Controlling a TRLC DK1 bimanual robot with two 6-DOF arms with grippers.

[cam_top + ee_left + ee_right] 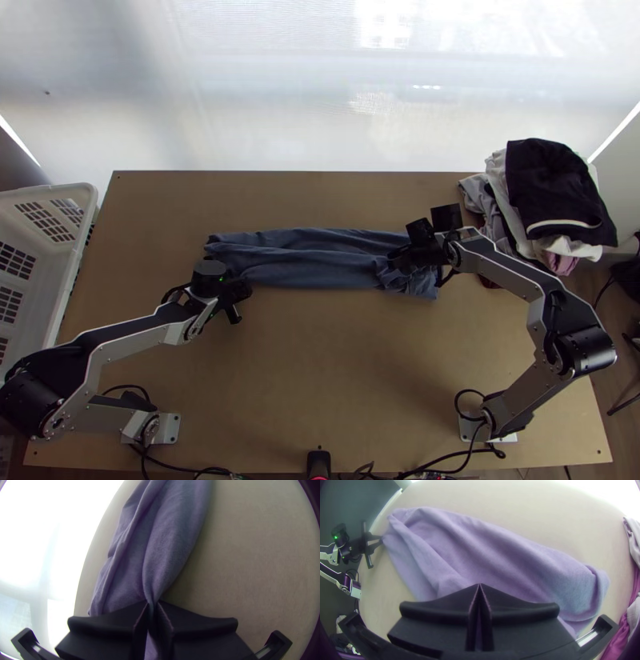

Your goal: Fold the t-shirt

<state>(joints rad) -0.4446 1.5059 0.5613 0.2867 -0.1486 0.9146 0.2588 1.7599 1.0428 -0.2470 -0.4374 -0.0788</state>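
Observation:
The blue t-shirt (308,258) lies across the table as a long strip with lengthwise folds, bunched near its right end. At its left end is the left gripper (232,294); in the left wrist view this gripper (152,608) is shut on a gathered pinch of the t-shirt (173,536). Over the strip's right part stands the right gripper (402,258). Seen from the right wrist, that gripper (479,586) has its fingertips together above the t-shirt (506,556); whether any cloth is caught between them is hidden.
A pile of dark, white and pink clothes (552,192) lies at the table's back right corner. A white plastic basket (68,272) stands along the left edge. Bare wood of the table (336,360) spreads between the arms, in front of the cloth.

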